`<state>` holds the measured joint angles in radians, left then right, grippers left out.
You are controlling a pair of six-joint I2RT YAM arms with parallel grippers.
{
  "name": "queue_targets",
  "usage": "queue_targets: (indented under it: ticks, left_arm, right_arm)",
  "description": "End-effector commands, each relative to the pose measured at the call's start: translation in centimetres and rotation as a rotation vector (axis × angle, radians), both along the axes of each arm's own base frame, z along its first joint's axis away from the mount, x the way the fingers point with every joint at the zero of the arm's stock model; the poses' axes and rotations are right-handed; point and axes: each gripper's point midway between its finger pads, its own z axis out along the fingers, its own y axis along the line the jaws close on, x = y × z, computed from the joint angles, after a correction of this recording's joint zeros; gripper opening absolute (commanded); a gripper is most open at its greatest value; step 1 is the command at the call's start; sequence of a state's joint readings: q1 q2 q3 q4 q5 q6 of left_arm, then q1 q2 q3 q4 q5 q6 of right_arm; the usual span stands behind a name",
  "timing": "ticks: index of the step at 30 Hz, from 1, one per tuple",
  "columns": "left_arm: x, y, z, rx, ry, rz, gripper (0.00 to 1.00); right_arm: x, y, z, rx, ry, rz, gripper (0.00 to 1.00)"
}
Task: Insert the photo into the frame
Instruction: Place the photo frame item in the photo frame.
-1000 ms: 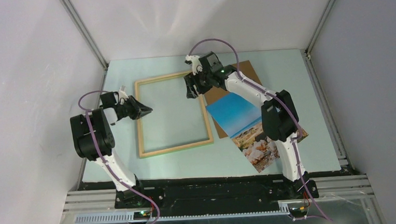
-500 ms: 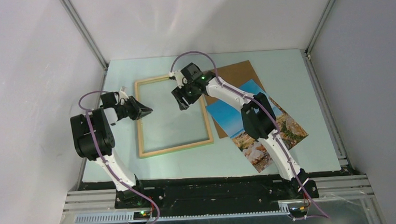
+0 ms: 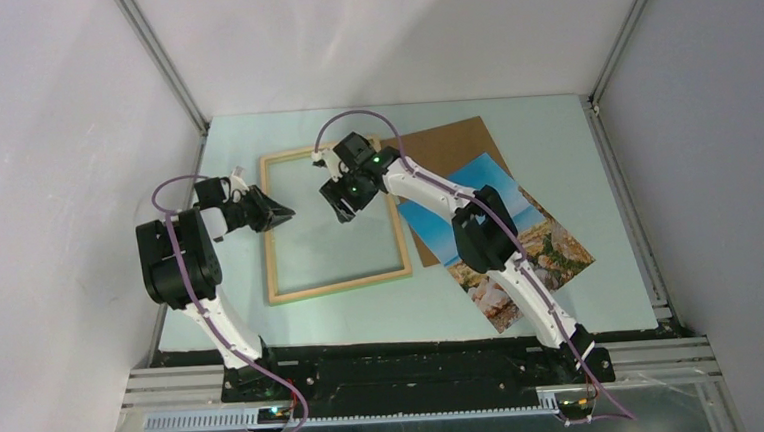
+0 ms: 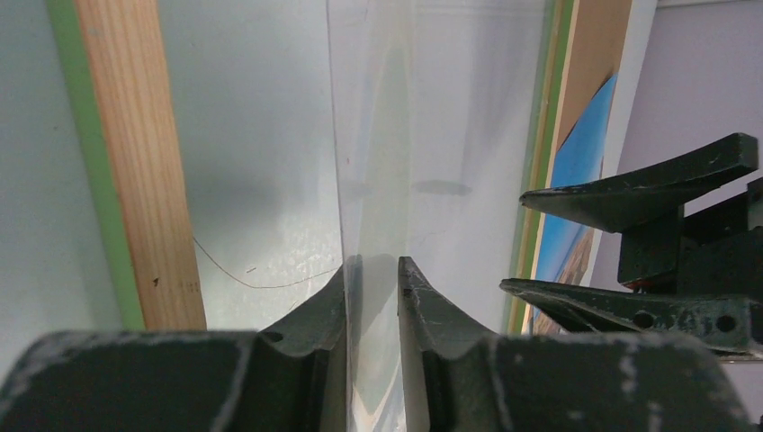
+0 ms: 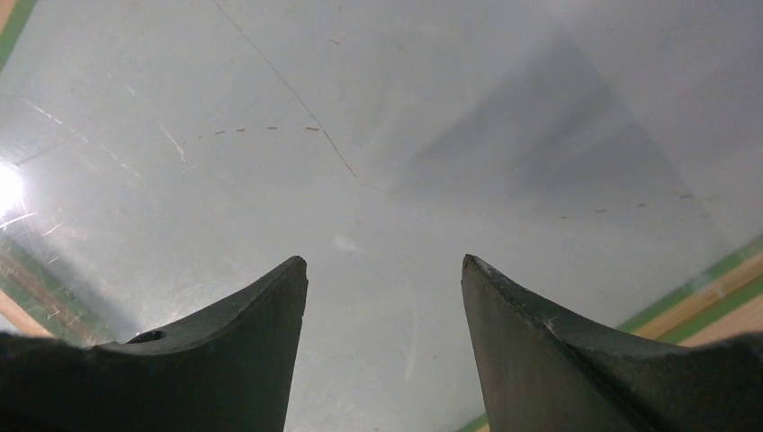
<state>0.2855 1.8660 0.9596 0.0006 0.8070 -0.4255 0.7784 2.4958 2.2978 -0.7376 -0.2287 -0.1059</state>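
My left pincer [image 4: 373, 265]: fingers nearly together, clamped on edge of clear pane [image 4: 373, 135], beside left rail of frame [image 3: 337, 284]. My right pincer [image 5: 384, 261]: fingers apart, nothing between them, hanging over pane within frame opening. Frame flat on tabletop [image 3: 555, 165], pale wood up. Photo [image 3: 434, 223] outside frame, just right of it, picture side up, overlapping brown board [image 3: 444, 142], partly hidden by my right arm.

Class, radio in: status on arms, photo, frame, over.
Left gripper pinching clear pane. Right gripper open over frame. Photo outside frame, partly on backing board.
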Motion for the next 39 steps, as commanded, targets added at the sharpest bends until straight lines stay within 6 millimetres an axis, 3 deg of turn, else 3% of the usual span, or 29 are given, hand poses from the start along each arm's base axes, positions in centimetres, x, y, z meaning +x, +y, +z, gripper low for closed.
queue_targets:
  ticks: [1, 12, 30, 39]
  left_arm:
    - [0.7, -0.3, 0.8, 0.021, -0.037, -0.032, 0.25]
    - [0.6, -0.2, 0.8, 0.032, -0.029, -0.038, 0.32]
    - [0.4, 0.6, 1.1, 0.102, -0.021, -0.034, 0.63]
    - [0.1, 1.3, 1.9, 0.154, -0.021, -0.026, 0.73]
  right_arm:
    - [0.2, 0.5, 0.4, -0.004, -0.016, -0.002, 0.68]
    - [0.0, -0.1, -0.6, -0.038, -0.001, -0.007, 0.68]
    - [0.3, -0.8, -0.6, -0.029, 0.030, -0.035, 0.68]
    - [0.4, -1.1, -0.4, -0.020, 0.040, -0.043, 0.68]
